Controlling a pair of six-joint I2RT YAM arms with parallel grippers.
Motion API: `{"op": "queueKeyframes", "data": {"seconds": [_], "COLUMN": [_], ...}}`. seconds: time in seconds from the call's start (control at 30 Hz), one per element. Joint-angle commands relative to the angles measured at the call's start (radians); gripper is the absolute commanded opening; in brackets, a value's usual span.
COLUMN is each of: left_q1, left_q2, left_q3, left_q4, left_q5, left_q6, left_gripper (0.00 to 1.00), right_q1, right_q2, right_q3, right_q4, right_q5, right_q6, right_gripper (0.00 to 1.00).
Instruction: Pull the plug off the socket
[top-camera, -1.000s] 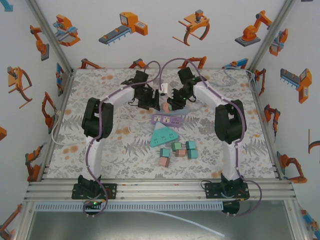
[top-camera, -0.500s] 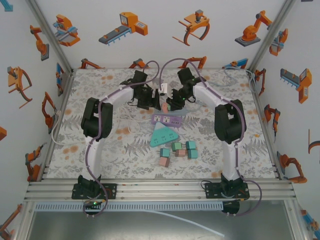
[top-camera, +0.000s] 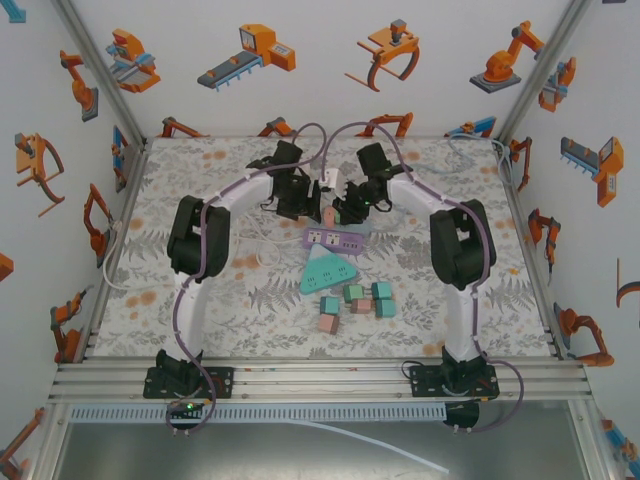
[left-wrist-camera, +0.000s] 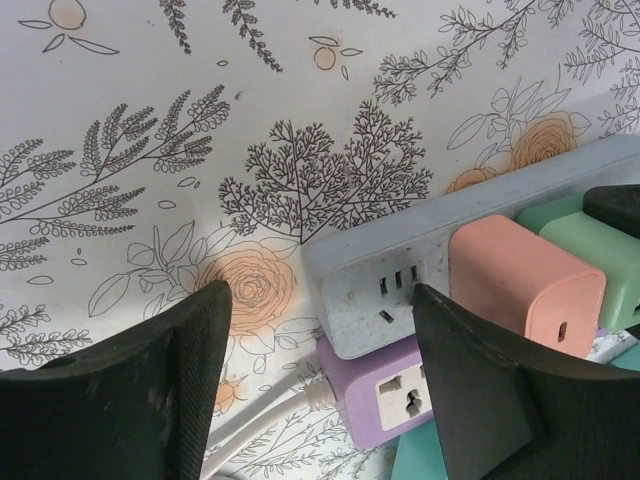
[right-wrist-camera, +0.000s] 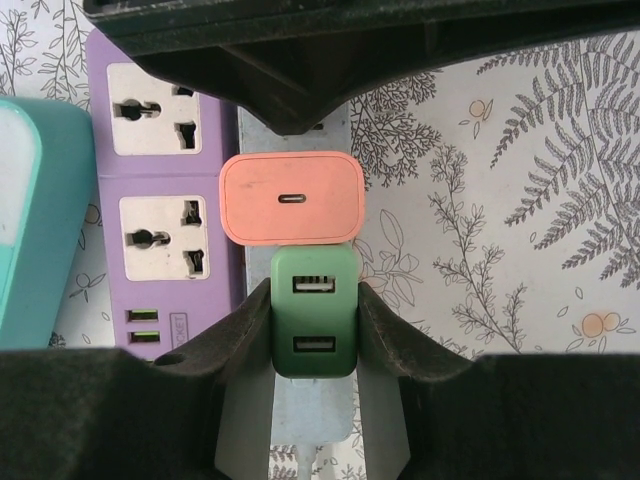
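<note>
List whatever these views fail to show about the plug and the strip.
- Right wrist view: the green plug, clamped by the right end effector, covers its own prongs. Whether it is seated in the grey strip or free of it cannot be told.
- Left wrist view: the green plug runs off the right edge, partly behind a black part.
- Top external view: the strip's plug end lies beneath the wrists, too small to read.

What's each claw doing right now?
Left claw: open, holding nothing.
Right claw: closed on the green USB charger.
</note>
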Motion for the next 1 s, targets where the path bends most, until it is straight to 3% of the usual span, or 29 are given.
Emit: {"op": "queueKeyframes", "data": {"seconds": [0.0, 0.27, 0.43, 0.63, 0.97], "left_q1": [-0.009, -0.020, -0.018, -0.018, -0.019], "left_q2": [0.130, 0.155, 0.154, 0.149, 0.140], "left_q3": [-0.042, 0.003, -0.001, -0.009, -0.025], "left_q4": [-0.223, -0.280, -0.277, -0.270, -0.251], "left_q5": [-0.248, -0.283, -0.280, -0.281, -0.283], "left_q6": [0.055, 0.060, 0.062, 0.061, 0.058], "left_gripper": [0.59, 0.57, 0.57, 0.57, 0.54], "right_q1": [0.034, 0.034, 0.060, 0.034, 0.029], "right_q2": [-0.098, -0.124, -0.126, -0.137, -0.167], "right_q3": [-0.015, -0.032, -0.018, -0.034, -0.072], "right_q4": [0.171, 0.248, 0.153, 0.246, 0.306], "right_q5": [-0.118, -0.127, -0.032, -0.168, -0.127], "right_q6": [0.109, 0.195, 0.053, 0.145, 0.151], "right_gripper": [0.00, 0.00, 0.00, 0.00, 0.00]}}
